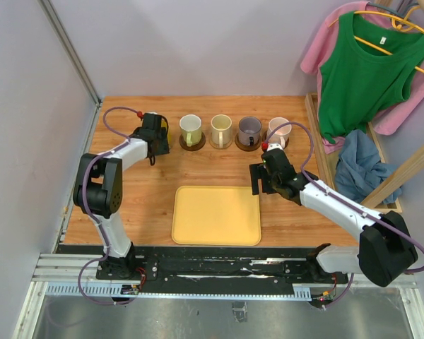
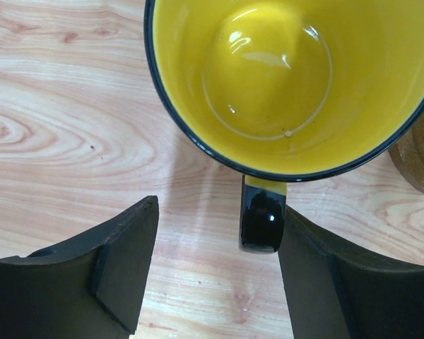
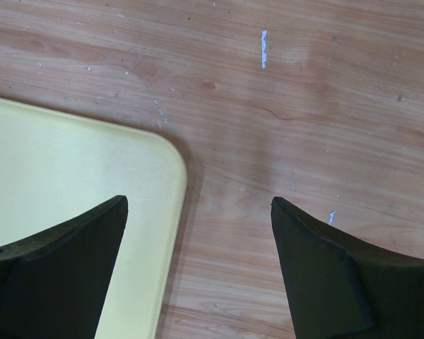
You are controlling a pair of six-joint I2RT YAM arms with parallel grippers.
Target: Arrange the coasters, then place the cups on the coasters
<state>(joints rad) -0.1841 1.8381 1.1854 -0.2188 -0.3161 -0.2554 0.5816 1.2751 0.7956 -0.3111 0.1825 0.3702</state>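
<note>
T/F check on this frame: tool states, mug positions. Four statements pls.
1. The left tool is open, with the yellow mug's handle between its fingers. True.
2. The right tool grips the pale pink mug. False: it is open and empty, above a corner of the yellow tray.
3. The cream-white mug stands between the cream-green mug and the grey-purple mug. True.
4. The grey-purple mug stands on the yellow tray. False: it stands on a coaster in the back row.
</note>
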